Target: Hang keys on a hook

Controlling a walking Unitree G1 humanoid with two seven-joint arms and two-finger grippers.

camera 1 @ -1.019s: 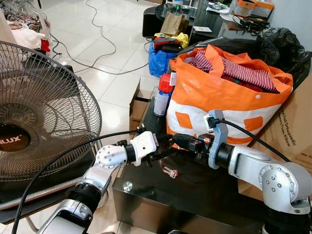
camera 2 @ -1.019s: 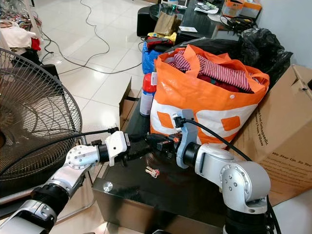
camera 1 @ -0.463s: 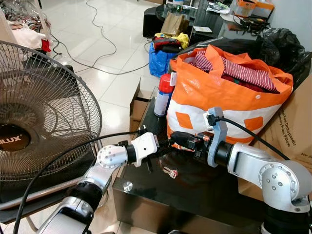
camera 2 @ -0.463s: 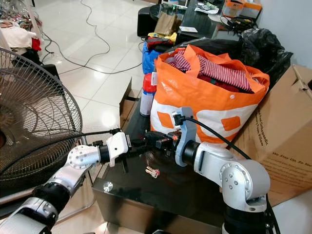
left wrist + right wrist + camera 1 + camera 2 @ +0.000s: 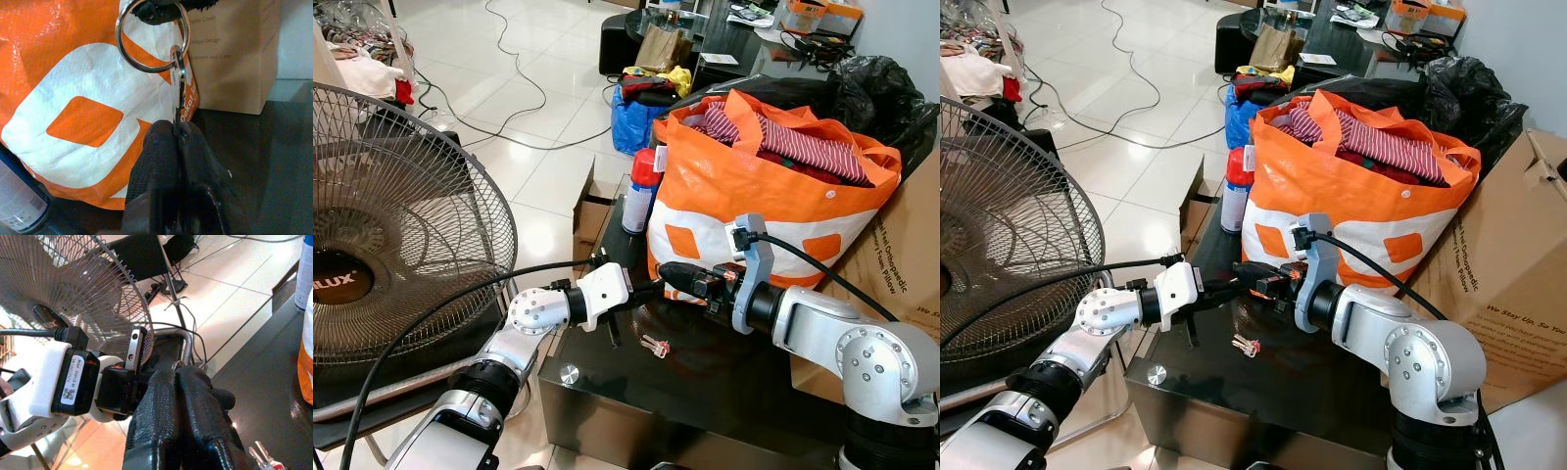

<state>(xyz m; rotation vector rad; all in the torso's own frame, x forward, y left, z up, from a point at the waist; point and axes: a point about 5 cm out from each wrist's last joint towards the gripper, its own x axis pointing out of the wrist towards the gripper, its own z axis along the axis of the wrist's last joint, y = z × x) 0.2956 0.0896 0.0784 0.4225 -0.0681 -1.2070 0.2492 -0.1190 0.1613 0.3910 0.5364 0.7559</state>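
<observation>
Left wrist view has the left gripper [image 5: 178, 134] pinching a key [image 5: 176, 105] while the right gripper [image 5: 161, 7] clamps its ring [image 5: 151, 36], both about as high as 1 second ago, so they're mid-handover with more keys [image 5: 655, 346] on the table [image 5: 705, 392].

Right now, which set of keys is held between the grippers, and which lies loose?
The key ring hangs between the left gripper and right gripper; the small key bunch lies on the black table.

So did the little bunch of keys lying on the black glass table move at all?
No. The small bunch of keys lies at the same spot on the black glass table, equally far from the round silver stud at its corner.
</observation>
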